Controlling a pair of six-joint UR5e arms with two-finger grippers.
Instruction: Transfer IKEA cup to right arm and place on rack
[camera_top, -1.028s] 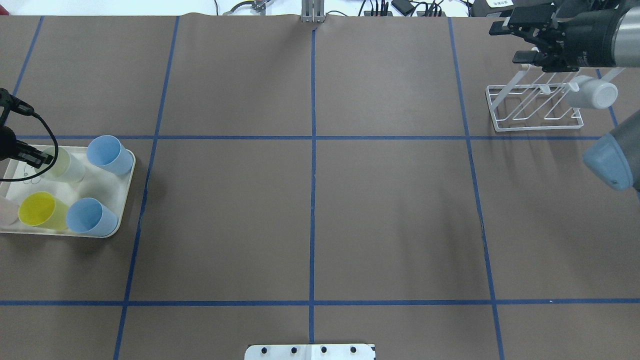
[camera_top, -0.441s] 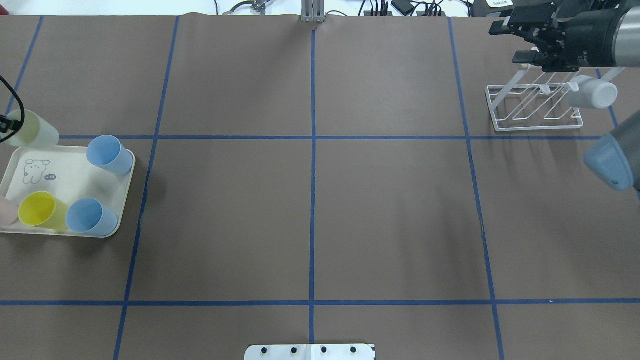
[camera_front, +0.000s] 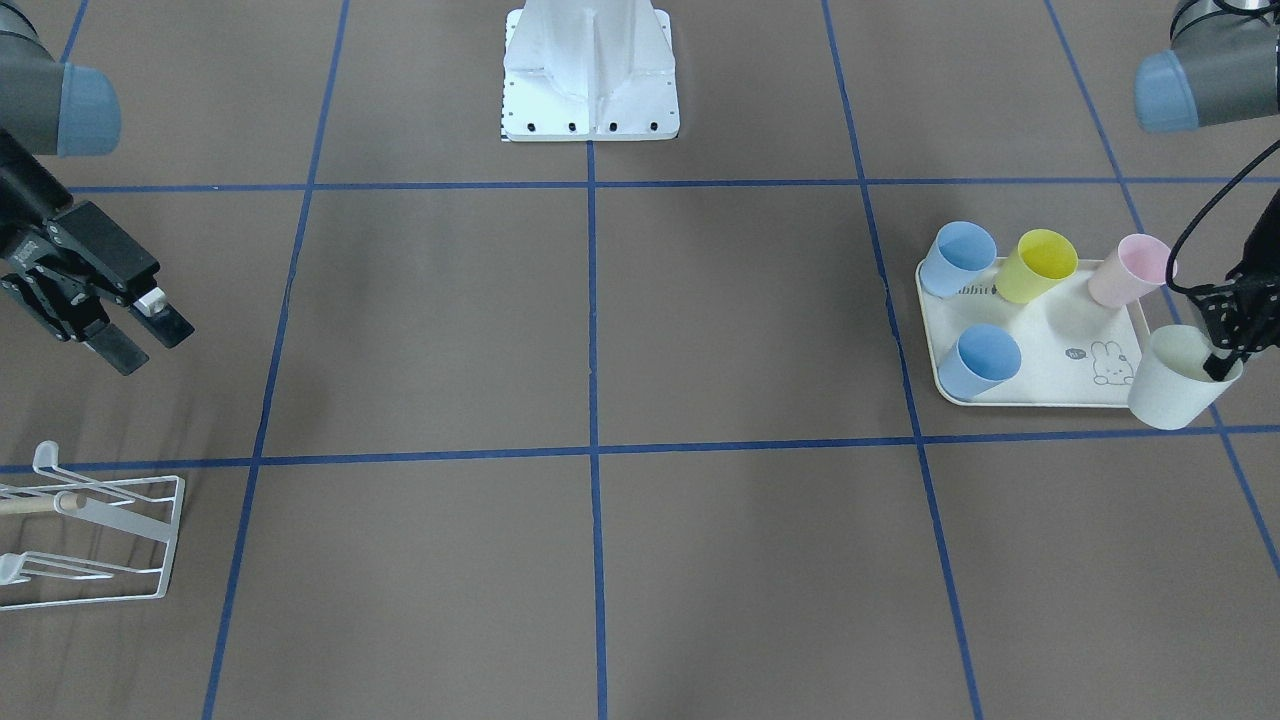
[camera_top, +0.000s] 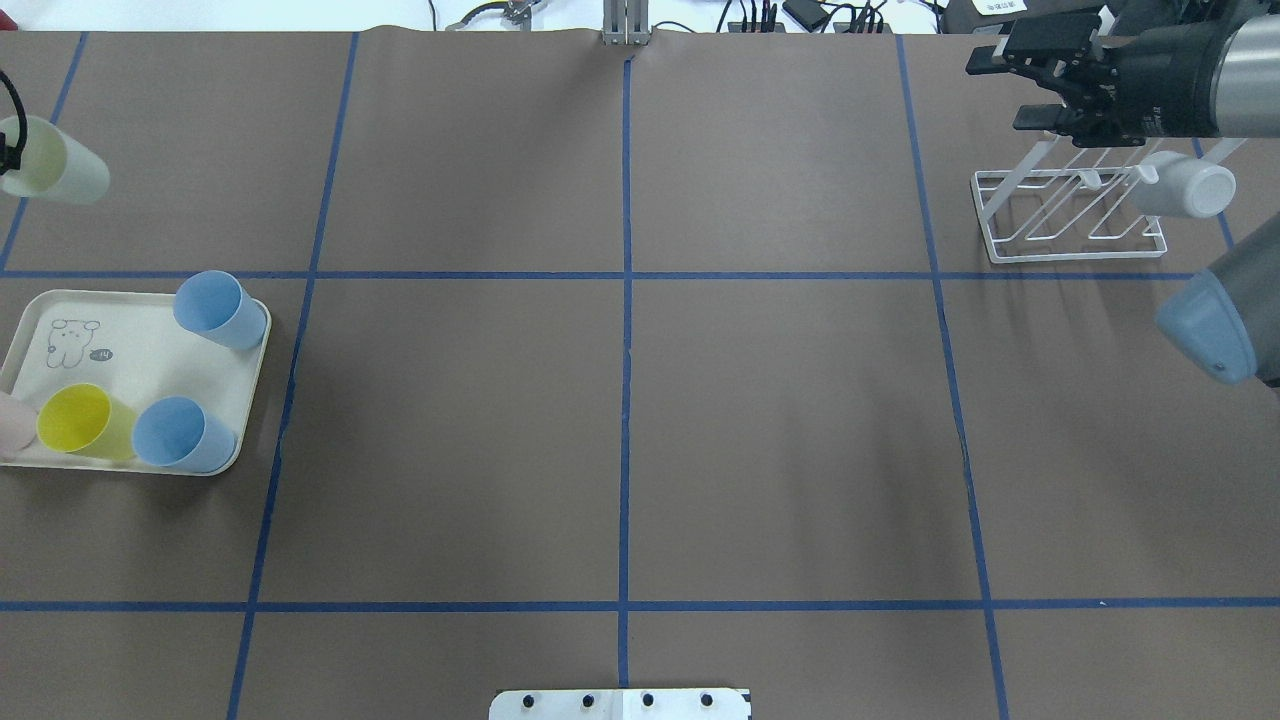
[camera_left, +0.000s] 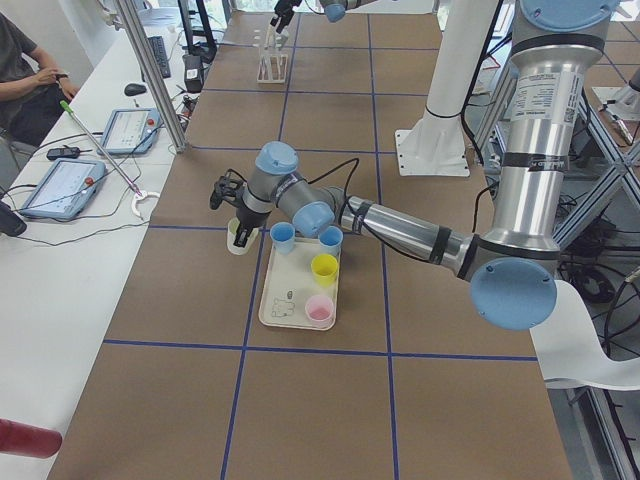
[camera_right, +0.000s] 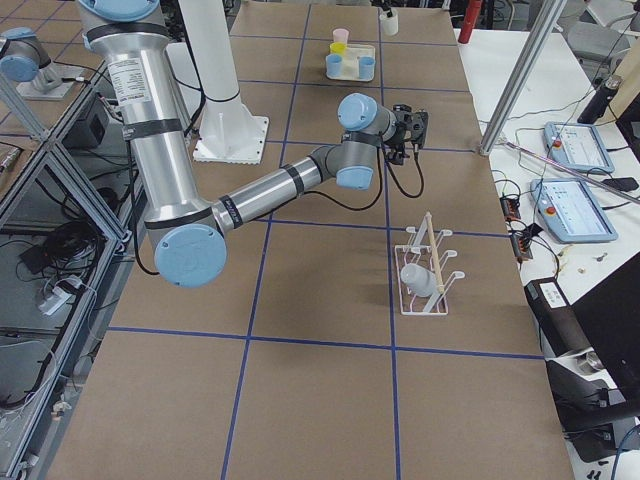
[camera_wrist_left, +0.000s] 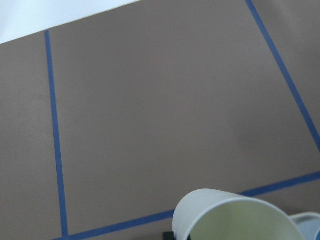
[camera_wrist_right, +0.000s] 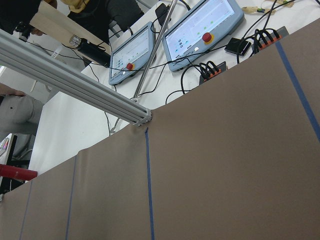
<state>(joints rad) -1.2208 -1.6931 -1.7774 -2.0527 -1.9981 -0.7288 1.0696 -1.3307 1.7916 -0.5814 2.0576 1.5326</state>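
IKEA cup (camera_front: 1175, 385) clamped in left jaws, near tray (camera_front: 1060, 335) of cups (camera_front: 980, 360) — right jaws apart, mug (camera_top: 1185, 190) on rack (camera_top: 1065, 212)

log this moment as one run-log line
left gripper: shut on pale green cup, off tray | right gripper: open, by rack | rack: holds white cup | handover: not yet

Table (camera_top: 780, 420) carries tray (camera_top: 140, 350), rack (camera_top: 1070, 212), apparently robot's base (camera_top: 620, 703).

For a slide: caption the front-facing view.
Left gripper holds a pale cup near the tray; right gripper hangs open near the rack.
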